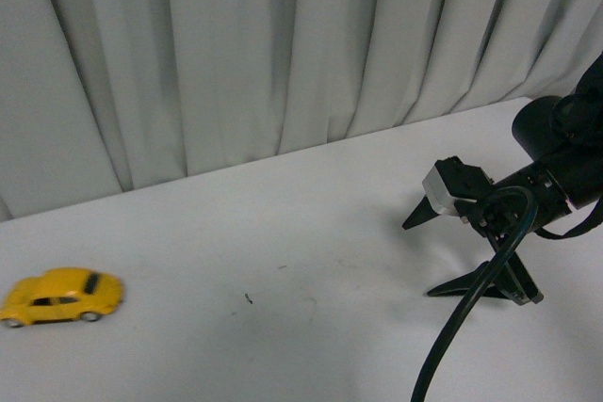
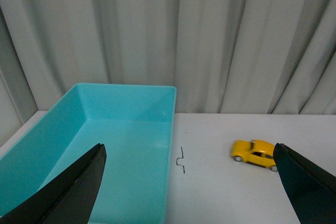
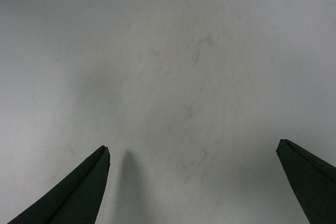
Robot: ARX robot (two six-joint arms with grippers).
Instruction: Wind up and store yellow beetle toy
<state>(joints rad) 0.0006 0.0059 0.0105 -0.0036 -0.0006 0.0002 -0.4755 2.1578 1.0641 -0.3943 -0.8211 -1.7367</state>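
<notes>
A pale pleated curtain (image 1: 283, 44) hung behind the white counter (image 1: 311, 261). A teal bin (image 2: 171, 129) sat on it, showing only its own floor inside. My left end effector (image 2: 187, 148) and right end effector (image 1: 417, 260) were spread wide. The yellow beetle toy (image 1: 62, 296) stood on the counter, apart from the bin.

Left tool (image 2: 188, 148), right tool (image 1: 417, 259): both agape.
</notes>
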